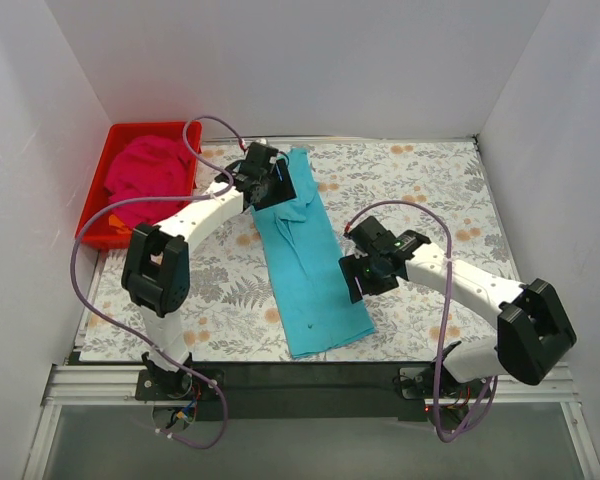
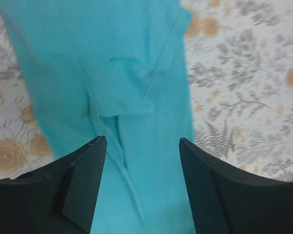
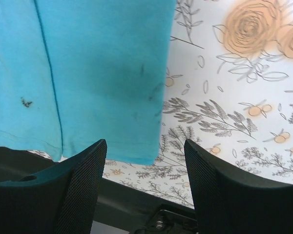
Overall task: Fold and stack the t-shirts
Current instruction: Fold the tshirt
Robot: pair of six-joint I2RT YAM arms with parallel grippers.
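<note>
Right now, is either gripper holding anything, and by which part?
Nothing is held: left gripper open over the blue shirt, right gripper open by its edge.

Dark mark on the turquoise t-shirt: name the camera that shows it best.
Right wrist: the dark mark shows large and sharp on the turquoise t-shirt. Top external gives only a tiny dot; left wrist misses it.

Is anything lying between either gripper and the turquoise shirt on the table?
Nothing visible does. The left gripper hangs over the far end of the turquoise shirt, and the right gripper over its near hem corner. Both are open, with nothing lying on the cloth beneath.
</note>
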